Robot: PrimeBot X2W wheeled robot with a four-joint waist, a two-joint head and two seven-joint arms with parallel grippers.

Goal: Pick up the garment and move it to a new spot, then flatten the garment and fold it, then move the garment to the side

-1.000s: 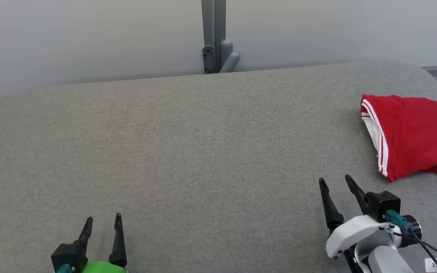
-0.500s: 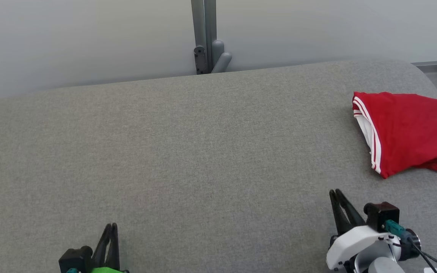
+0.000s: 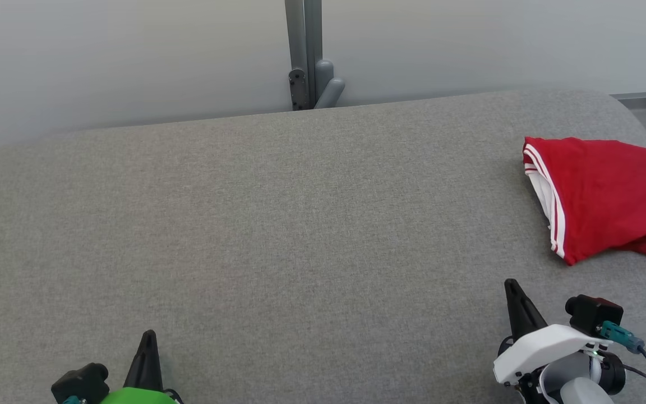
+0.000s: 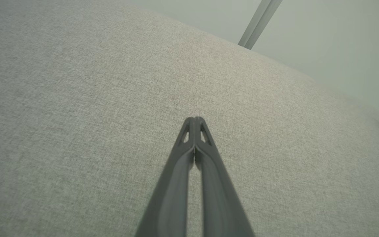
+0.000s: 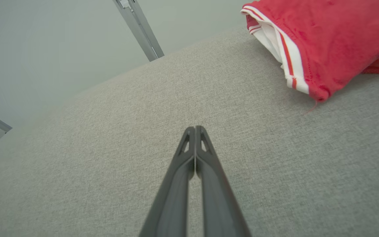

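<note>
The garment (image 3: 609,196) is red with white striped trim, folded into a compact bundle at the right edge of the grey padded table (image 3: 300,224). It also fills the upper right of the right wrist view (image 5: 327,42). My right gripper (image 3: 511,286) is shut and empty, hovering over bare cloth in front of and left of the garment; its tips (image 5: 195,128) press together. At the lower left my left gripper (image 3: 148,335) is shut too, holding nothing, with its fingers closed over plain table (image 4: 194,119).
A grey post with a bracket (image 3: 306,62) stands behind the table's far edge against a pale wall. The table's rounded right corner (image 3: 626,106) lies just beyond the garment.
Both grippers went from open to shut on nothing and stayed nearly in place. The garment has stayed put; the camera shifted slightly.
</note>
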